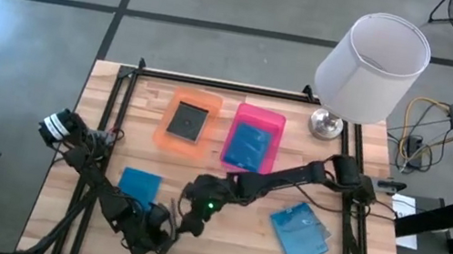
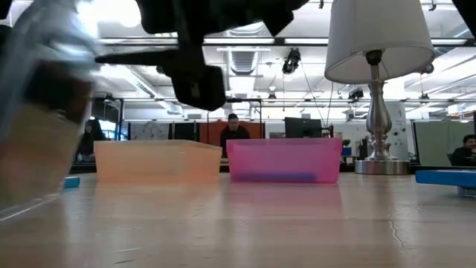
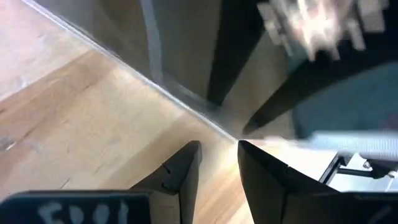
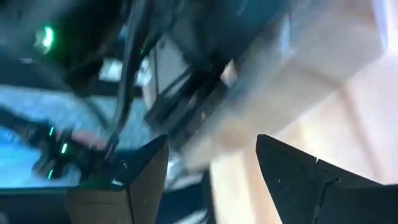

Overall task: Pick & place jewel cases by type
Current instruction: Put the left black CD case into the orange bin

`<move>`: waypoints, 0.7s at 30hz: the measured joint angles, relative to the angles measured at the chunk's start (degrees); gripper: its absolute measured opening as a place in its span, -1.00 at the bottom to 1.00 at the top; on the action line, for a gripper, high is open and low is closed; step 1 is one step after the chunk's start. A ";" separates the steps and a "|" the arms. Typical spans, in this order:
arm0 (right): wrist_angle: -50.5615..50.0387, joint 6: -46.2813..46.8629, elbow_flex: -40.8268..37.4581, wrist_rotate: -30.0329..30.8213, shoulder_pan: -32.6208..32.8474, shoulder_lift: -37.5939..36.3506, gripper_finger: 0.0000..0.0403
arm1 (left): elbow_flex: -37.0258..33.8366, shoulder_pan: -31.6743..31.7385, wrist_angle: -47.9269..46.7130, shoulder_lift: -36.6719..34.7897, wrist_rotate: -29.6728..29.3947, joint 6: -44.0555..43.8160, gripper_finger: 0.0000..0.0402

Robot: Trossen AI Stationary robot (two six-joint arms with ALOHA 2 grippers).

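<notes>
Both arms reach low over the table's (image 1: 224,251) near edge, left gripper (image 3: 217,165) and right gripper (image 4: 211,168) empty, fingers apart. Lamp (image 1: 370,68) far right.

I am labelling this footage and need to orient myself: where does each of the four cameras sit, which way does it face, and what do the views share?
High view: above the table, looking straight down; both arms meet near the front edge, in front of orange tray and pink tray.
Low view: at tabletop height, looking level at both trays and the lamp; an arm hangs above.
Left wrist view: past the left pincer, onto wood.
Right wrist view: past the right pincer, open.
High and low share trays and lamp.
</notes>
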 joint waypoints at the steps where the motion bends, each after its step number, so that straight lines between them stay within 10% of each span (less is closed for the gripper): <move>1: -0.02 0.72 0.02 1.17 0.16 0.31 0.18 | 0.00 0.02 0.06 0.01 -0.06 0.01 -0.50; 12: -1.01 8.26 -0.24 5.72 0.22 2.24 0.14 | -0.02 0.11 1.34 0.02 -0.81 1.59 -0.50; 21: -3.29 9.31 -0.50 11.92 0.24 2.57 -0.46 | 0.17 -1.27 2.70 -1.36 -8.82 1.90 -0.50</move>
